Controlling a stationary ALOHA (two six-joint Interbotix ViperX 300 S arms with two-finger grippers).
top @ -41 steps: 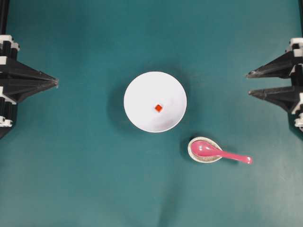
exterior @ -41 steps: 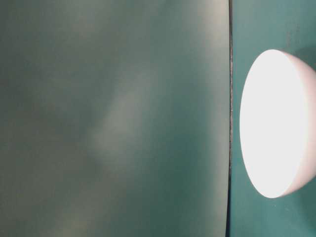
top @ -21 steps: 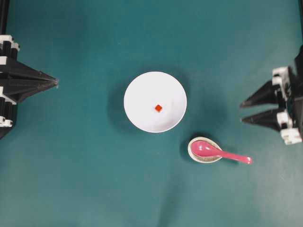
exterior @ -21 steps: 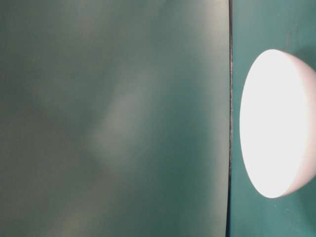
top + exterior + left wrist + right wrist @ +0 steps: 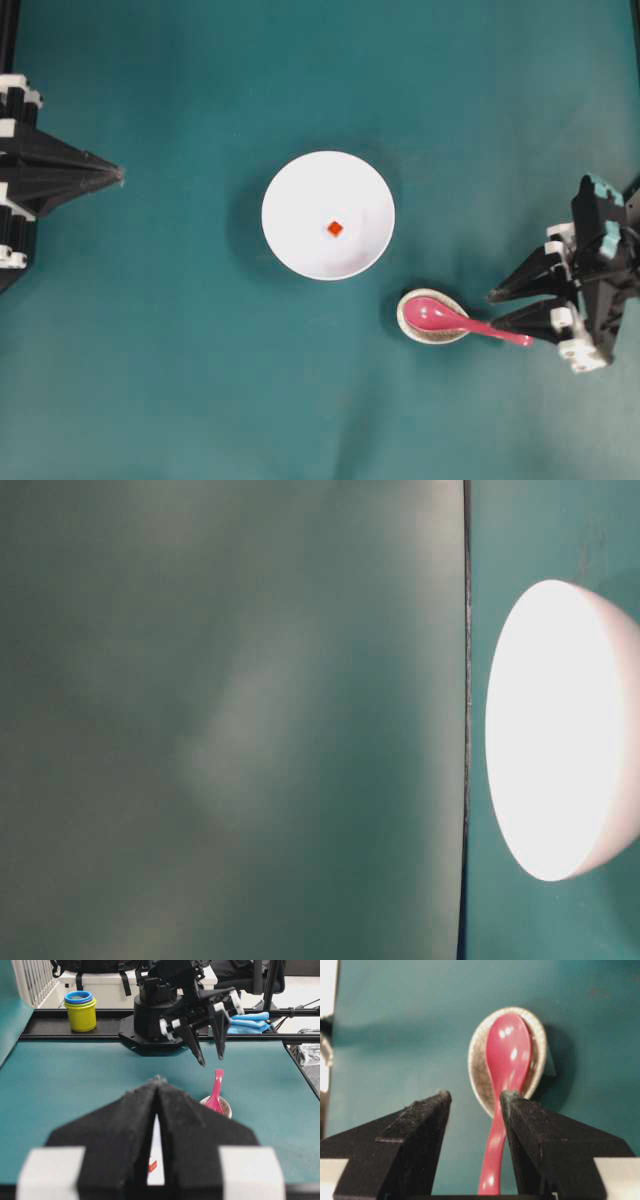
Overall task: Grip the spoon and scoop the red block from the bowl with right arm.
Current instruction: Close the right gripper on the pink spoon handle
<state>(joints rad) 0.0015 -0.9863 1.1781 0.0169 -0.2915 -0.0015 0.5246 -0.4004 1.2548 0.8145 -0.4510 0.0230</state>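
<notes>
The right pincer point(image 5: 497, 312) hangs spread at lower right, straddling the pink spoon point(image 5: 468, 323) handle. The scoop lies in its speckled rest point(image 5: 407, 322), raising the handle for gripping. The left pincer point(image 5: 117, 175) sits together at far left, away from the white bowl point(image 5: 300, 195) holding the red block point(image 5: 335, 229).

Bare desk point(image 5: 180, 380) lies under the spoon point(image 5: 470, 323) handle; the open right pincer, speckled rest point(image 5: 412, 322) and bowl point(image 5: 300, 185) stand nearby

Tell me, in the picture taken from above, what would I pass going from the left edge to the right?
Left gripper → white bowl with the red block in it → speckled spoon rest holding the pink spoon → right gripper, jaws open at the spoon's handle.
</notes>
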